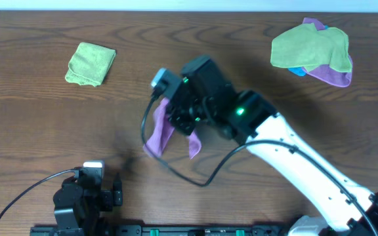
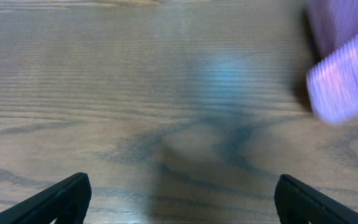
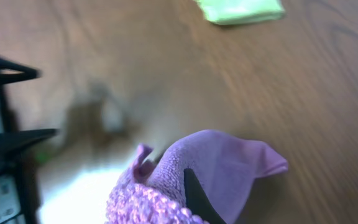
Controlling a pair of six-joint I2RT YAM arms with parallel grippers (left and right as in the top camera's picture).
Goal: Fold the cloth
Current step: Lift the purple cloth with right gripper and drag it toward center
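The mauve cloth [image 1: 159, 134] hangs crumpled above the middle of the table, two corners drooping down. My right gripper [image 1: 179, 117] is shut on its upper part. In the right wrist view the cloth [image 3: 222, 158] bunches around one dark finger [image 3: 194, 198], and the other finger is hidden by fabric. My left gripper [image 2: 183, 182] stands wide open low over bare wood with nothing between its fingers. A blurred edge of the cloth [image 2: 344, 81] shows at the top right of that view. The left arm [image 1: 84, 196] sits at the table's near left edge.
A folded lime-green cloth [image 1: 90, 63] lies at the back left, also seen as the green cloth [image 3: 241, 9] in the right wrist view. At the back right a loose green cloth [image 1: 310, 47] lies on a violet cloth [image 1: 335, 75]. A cable [image 1: 18, 196] loops by the left arm.
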